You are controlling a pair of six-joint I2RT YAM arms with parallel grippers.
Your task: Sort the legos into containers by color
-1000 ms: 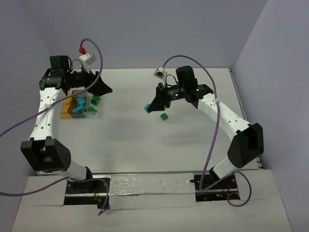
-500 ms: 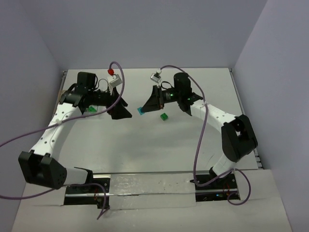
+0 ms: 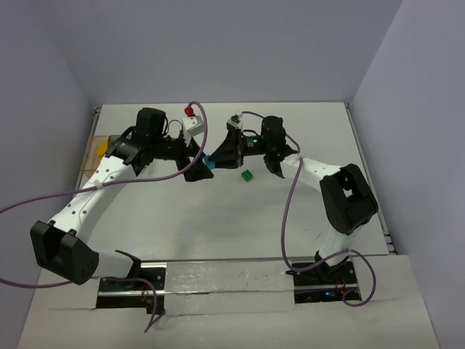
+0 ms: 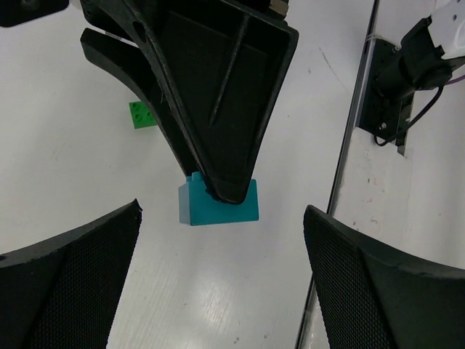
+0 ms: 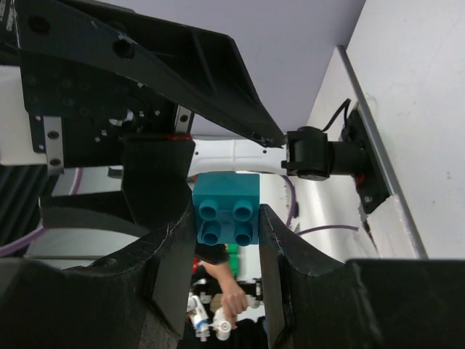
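Note:
My right gripper is shut on a teal lego brick, studs toward the camera, held above the table's middle. My left gripper is open and faces it. In the left wrist view the teal brick hangs from the right finger just beyond my spread left fingers. A green brick lies on the table to the right, and it also shows in the left wrist view. A brown-tinted tray sits at the far left. The clear tray is hidden.
The left arm stretches across the table's left half over the tray area. Purple cables loop above both arms. The table's right edge rail runs along the right wall.

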